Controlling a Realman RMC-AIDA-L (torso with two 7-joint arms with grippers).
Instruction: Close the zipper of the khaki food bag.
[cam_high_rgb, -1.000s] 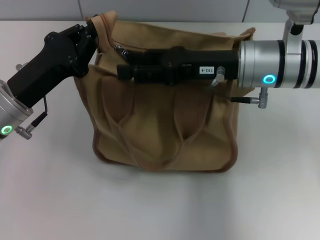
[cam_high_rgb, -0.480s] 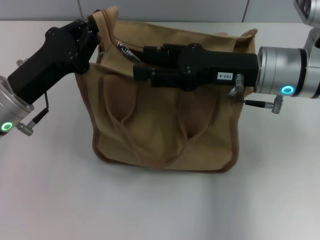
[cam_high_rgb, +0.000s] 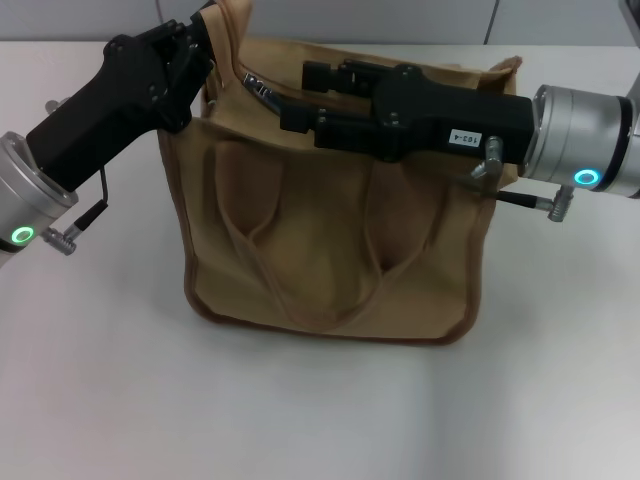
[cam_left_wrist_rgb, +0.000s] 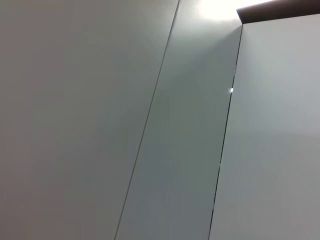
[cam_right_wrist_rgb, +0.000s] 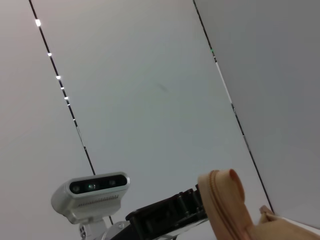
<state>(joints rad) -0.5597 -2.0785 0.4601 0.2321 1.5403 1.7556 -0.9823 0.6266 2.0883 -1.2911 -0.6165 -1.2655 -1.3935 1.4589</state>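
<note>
The khaki food bag (cam_high_rgb: 320, 240) stands upright mid-table, its loop handles hanging down the front. My left gripper (cam_high_rgb: 205, 45) is shut on the bag's top left corner and holds it raised. In the right wrist view the same pinched corner (cam_right_wrist_rgb: 222, 200) shows beside the left gripper (cam_right_wrist_rgb: 170, 215). The zipper (cam_high_rgb: 262, 90) shows as a silver slider and pull tab near that corner. My right gripper (cam_high_rgb: 295, 95) lies across the bag's top, pointing left, its tip just right of the slider. It is open and does not hold the tab.
The white table (cam_high_rgb: 100, 380) spreads around the bag on all sides. A pale panelled wall (cam_left_wrist_rgb: 150, 125) fills the left wrist view. The left arm's wrist camera (cam_right_wrist_rgb: 92, 192) appears in the right wrist view.
My right gripper has slid to the right along the bag's top. The left gripper has lifted the corner higher and slightly right. The slider stays close to the left corner.
</note>
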